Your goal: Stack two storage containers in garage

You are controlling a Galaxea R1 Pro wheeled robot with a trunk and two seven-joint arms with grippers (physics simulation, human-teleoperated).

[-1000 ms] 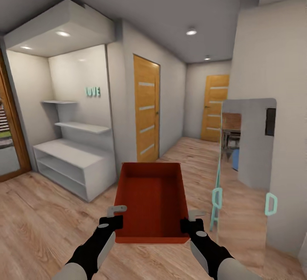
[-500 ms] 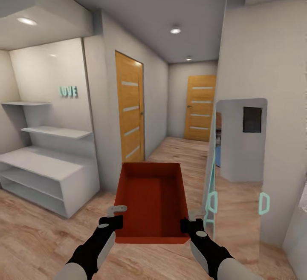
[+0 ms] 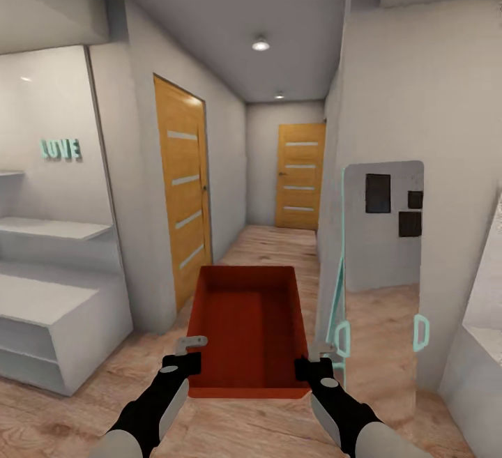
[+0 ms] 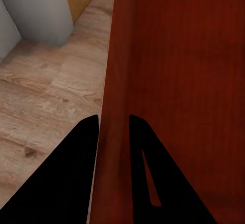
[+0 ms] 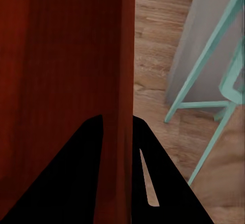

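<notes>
Since the earlier frames the view has swung: the white shelves (image 3: 49, 304) are now cut off at the left edge, and the corridor is centred. At lower centre, one red-orange container (image 3: 247, 329) is held, each side wall clamped by the left tool (image 3: 187, 353) and right tool (image 3: 310, 360). Its long axis points away, toward the far door (image 3: 300, 176).

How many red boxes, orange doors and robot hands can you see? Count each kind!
Red storage container: 1
Orange doors: 2, the near door and the far door
Grippers: 2, the left gripper and the right gripper
Total: 5
</notes>
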